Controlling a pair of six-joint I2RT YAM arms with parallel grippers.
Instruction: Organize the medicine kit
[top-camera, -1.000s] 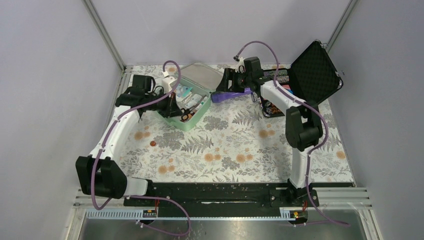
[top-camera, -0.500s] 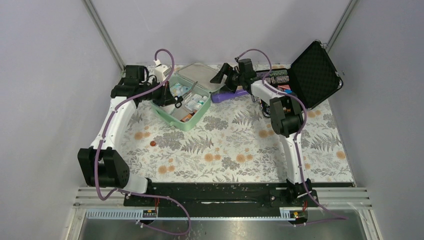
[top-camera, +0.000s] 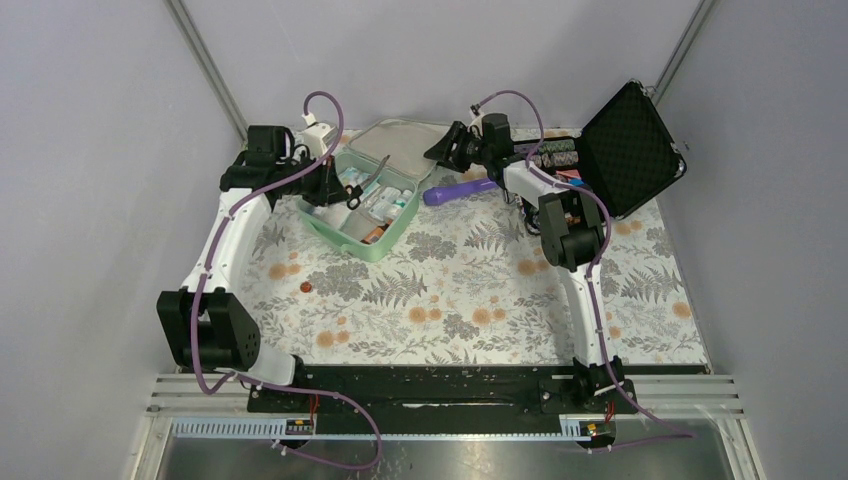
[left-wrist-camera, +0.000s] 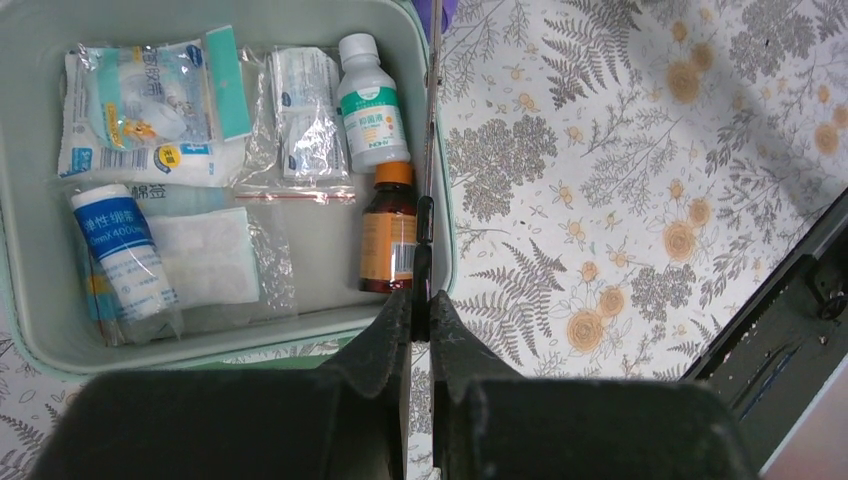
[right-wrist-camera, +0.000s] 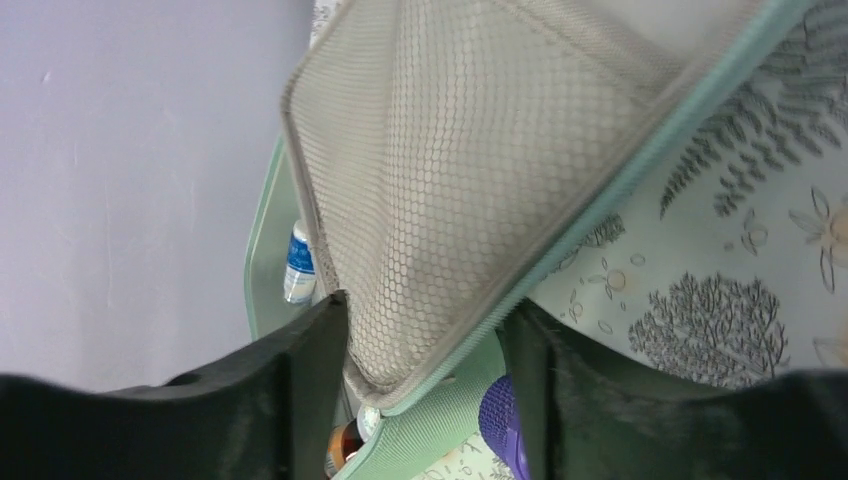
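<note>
The mint-green medicine kit (top-camera: 352, 238) lies open at the back left, with its grey mesh lid (top-camera: 398, 143) raised behind it. In the left wrist view its tray (left-wrist-camera: 440, 262) holds a white bottle (left-wrist-camera: 372, 110), a brown bottle (left-wrist-camera: 388, 235), a gauze roll (left-wrist-camera: 125, 250) and packets (left-wrist-camera: 150, 105). My left gripper (left-wrist-camera: 421, 300) is shut on thin black-handled scissors (left-wrist-camera: 430, 150), which it holds over the tray's right rim; the gripper also shows in the top view (top-camera: 345, 195). My right gripper (right-wrist-camera: 425, 320) is open and straddles the lid's corner (right-wrist-camera: 450, 220); it also shows in the top view (top-camera: 447, 150).
A purple-handled tool (top-camera: 458, 189) lies on the floral cloth just right of the kit and shows between my right fingers (right-wrist-camera: 500, 415). A black foam-lined case (top-camera: 625, 150) with colourful pieces (top-camera: 555, 155) stands open at the back right. Walls close in on both sides.
My left gripper has lifted the scissors and drawn back to the left over the kit. My right gripper has moved back and down from the purple tool onto the lid's corner.
</note>
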